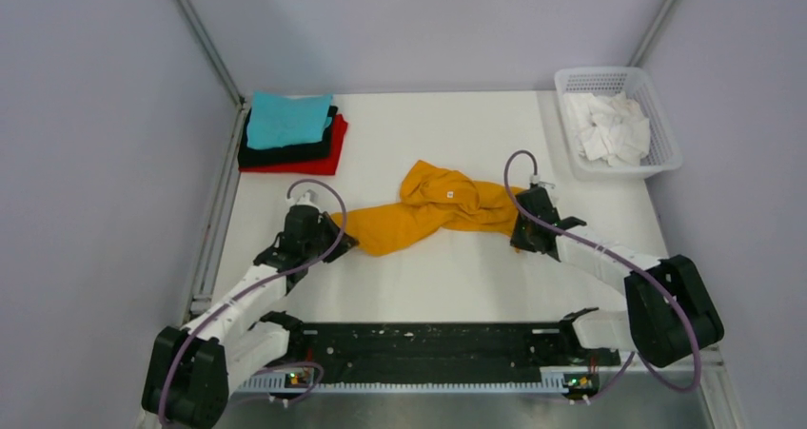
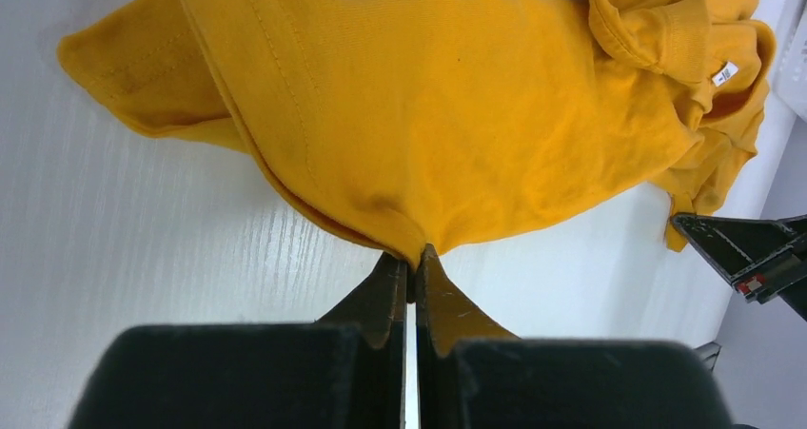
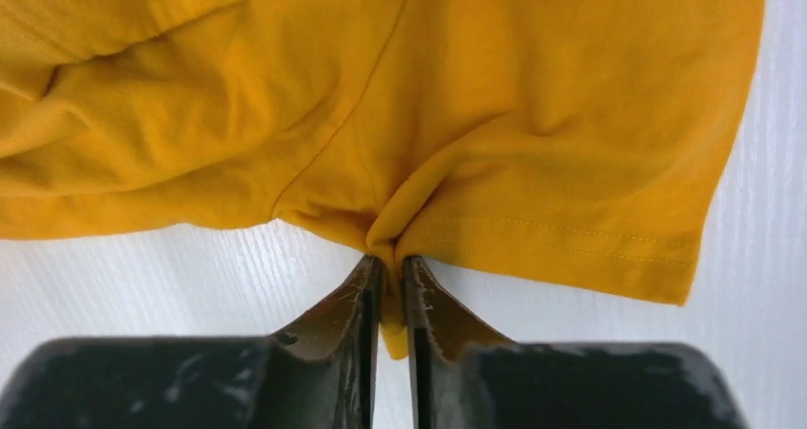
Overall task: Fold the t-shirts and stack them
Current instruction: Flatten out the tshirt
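A mustard-orange t-shirt (image 1: 433,210) lies crumpled and twisted across the middle of the table. My left gripper (image 1: 335,237) is shut on its left edge; the left wrist view shows the cloth (image 2: 447,115) pinched between the tips (image 2: 413,258). At the shirt's right end my right gripper (image 1: 520,227) is shut on a fold near a sleeve hem (image 3: 571,248), with cloth bunched between the jaws (image 3: 387,267). Folded teal (image 1: 288,118), black (image 1: 285,152) and red (image 1: 300,165) t-shirts sit stacked at the back left.
A white basket (image 1: 666,148) holding white cloth (image 1: 609,129) stands at the back right. A black rail (image 1: 428,343) runs along the near edge between the arm bases. Walls close in the left, right and back sides.
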`<state>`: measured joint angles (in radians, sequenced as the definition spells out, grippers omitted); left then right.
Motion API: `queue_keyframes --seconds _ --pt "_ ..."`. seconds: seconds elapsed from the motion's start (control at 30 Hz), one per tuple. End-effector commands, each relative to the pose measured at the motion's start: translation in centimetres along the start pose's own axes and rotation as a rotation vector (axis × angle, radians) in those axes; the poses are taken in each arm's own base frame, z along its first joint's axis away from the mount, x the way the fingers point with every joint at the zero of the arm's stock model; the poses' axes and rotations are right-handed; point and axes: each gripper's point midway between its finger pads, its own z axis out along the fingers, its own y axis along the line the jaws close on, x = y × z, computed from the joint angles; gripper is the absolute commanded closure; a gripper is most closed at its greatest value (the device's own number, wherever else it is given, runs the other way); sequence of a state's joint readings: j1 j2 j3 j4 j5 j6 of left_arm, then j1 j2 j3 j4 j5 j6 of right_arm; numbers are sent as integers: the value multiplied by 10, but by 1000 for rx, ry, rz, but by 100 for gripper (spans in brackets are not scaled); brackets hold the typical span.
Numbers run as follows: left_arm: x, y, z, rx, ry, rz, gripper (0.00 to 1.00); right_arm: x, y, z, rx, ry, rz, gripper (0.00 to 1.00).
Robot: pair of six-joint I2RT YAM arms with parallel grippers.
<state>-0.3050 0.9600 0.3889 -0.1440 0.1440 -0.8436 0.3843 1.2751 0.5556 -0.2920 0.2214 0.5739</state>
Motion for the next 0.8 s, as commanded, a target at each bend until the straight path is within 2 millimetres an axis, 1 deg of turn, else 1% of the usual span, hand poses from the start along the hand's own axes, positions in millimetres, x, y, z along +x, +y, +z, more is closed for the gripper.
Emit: queue_keyframes --seconds 0.0,0.03,0.1,0.2,0.27,0.3,0.37,0.43,0.47,0.5,0.57,0.67,0.77 --pt "-8 -18 -5 51 -9 3 100 -22 15 -5 -49 -75 32 97" --pt "-12 -24 -8 63 -19 6 100 -34 18 -13 -63 -115 39 100" --pt "-26 -39 -18 96 -58 11 100 -62 25 -36 -99 -212 56 100" --pt "-50 -66 -41 158 -144 24 100 -108 33 -85 -167 -384 105 100" --pt "-69 -84 -63 201 -224 37 100 -133 37 -120 -215 -484 131 100" --pt "-80 -89 -76 204 -272 35 100 -145 37 -140 -237 -534 139 100" --pt "-105 -111 -113 252 -389 49 100 -164 36 -178 -266 -620 153 100" --pt "-125 -126 -147 285 -491 59 100 -181 33 -215 -296 -696 157 100" --pt "-133 -132 -165 301 -538 63 100 -189 33 -236 -316 -735 160 100" --pt "-141 -139 -183 321 -587 63 100 -198 32 -264 -350 -789 164 100" --pt "-156 -152 -219 363 -685 72 100 -209 34 -305 -414 -860 149 100" --pt "-169 -173 -272 437 -792 100 100 -220 39 -368 -524 -951 102 100" --pt "-171 -198 -321 540 -837 141 100 -224 47 -428 -651 -1029 38 100"
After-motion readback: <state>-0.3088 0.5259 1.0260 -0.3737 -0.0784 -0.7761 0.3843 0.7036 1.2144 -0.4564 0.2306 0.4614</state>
